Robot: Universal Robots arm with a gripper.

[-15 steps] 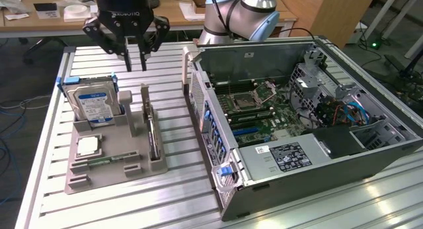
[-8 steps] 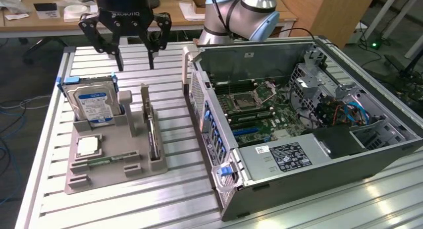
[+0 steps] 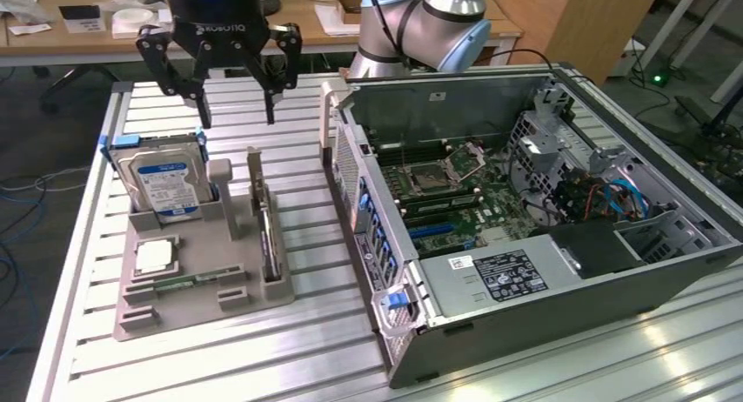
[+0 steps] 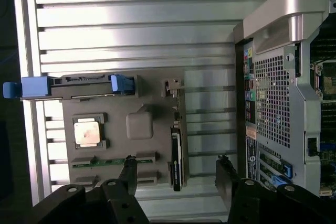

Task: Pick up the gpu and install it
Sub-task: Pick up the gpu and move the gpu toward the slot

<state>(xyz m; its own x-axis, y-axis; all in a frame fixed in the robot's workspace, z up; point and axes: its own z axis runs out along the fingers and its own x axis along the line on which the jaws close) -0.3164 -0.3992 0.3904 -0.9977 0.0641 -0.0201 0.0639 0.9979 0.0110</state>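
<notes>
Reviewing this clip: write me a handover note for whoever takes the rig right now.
Pincer: open, empty, hovering above the grey holder tray.
Gpu: standing edge-on in its slot on the tray, not gripped.
Computer case: side open, on the exterior view's right of the tray.
Done: nothing that shows. Left: pick up the gpu and install it in the case.

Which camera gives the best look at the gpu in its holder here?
The wrist view: it looks down on the gpu, showing its whole top edge standing in the grey tray. The exterior view shows it as a dark sliver between the tray's posts.
</notes>
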